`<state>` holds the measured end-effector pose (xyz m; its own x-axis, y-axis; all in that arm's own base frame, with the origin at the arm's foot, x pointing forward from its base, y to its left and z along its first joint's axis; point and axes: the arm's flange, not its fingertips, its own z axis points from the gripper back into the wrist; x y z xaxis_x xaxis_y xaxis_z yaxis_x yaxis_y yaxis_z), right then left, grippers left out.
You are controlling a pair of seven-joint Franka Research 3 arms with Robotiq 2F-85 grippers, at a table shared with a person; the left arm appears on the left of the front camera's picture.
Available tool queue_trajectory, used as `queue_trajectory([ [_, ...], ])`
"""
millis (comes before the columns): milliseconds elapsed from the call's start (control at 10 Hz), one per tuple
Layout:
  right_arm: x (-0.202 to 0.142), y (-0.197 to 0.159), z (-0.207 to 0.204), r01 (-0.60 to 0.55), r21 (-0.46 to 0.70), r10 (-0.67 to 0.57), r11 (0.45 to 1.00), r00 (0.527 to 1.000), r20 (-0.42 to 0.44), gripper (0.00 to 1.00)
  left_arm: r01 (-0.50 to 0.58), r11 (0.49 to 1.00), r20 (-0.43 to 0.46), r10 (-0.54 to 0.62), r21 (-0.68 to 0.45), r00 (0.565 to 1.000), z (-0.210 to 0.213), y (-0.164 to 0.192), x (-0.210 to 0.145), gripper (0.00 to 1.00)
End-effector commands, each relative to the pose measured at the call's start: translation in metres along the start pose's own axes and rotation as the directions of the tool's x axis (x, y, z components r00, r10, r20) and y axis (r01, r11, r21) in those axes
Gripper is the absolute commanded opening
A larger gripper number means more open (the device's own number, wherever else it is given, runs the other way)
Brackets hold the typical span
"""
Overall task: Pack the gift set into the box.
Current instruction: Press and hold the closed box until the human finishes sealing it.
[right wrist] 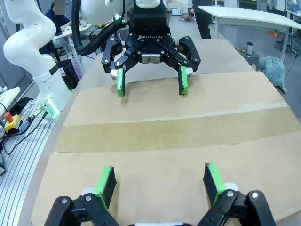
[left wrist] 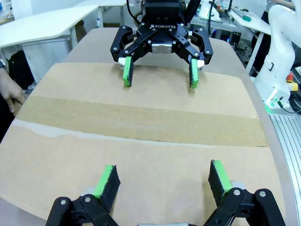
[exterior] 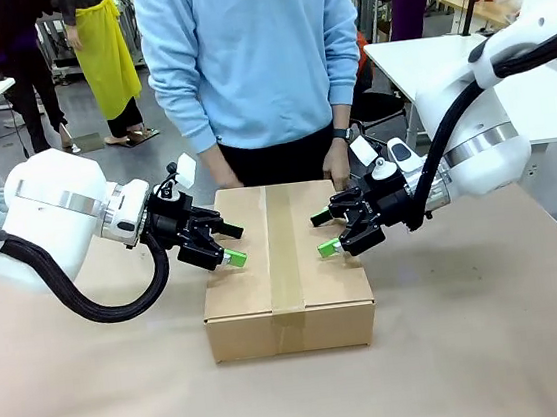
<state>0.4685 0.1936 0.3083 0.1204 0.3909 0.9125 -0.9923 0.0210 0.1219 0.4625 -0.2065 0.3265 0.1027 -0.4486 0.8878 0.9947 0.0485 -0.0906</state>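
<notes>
Box [exterior: 285, 268]: flaps taped shut, packing seemingly done; we note left pincer [exterior: 230, 245] and right pincer [exterior: 325, 233] spread, next withdraw.

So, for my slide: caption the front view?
Both open grippers, left and right, hover over the closed, taped box.
</notes>
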Motion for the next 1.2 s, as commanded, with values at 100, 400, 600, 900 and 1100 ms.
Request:
queue_trajectory([
  [100, 0.062, 0.043, 0.064, -0.184, -0.049, 0.190, 0.982, 0.951, 0.243, 1.00, 0.121, 0.991, 0.144, -0.111, -0.060, 0.983, 0.051, -0.032, 0.025, 1.00],
  [400, 0.044, 0.082, 0.187, -0.161, -0.311, 0.289, 0.937, 0.856, 0.428, 1.00, 0.255, 0.964, 0.501, -0.255, 0.070, 0.827, 0.188, -0.089, -0.009, 1.00],
  [600, -0.008, 0.097, 0.237, -0.025, -0.468, 0.268, 0.883, 0.847, 0.459, 1.00, 0.252, 0.929, 0.699, -0.371, 0.273, 0.611, 0.262, -0.133, -0.078, 1.00],
  [900, -0.011, 0.099, 0.263, 0.018, -0.461, 0.224, 0.887, 0.857, 0.464, 1.00, 0.241, 0.942, 0.605, -0.335, 0.234, 0.722, 0.252, -0.116, -0.024, 1.00],
  [1100, -0.011, 0.099, 0.263, 0.018, -0.461, 0.224, 0.887, 0.857, 0.464, 1.00, 0.241, 0.942, 0.605, -0.335, 0.234, 0.722, 0.252, -0.116, -0.024, 1.00],
])
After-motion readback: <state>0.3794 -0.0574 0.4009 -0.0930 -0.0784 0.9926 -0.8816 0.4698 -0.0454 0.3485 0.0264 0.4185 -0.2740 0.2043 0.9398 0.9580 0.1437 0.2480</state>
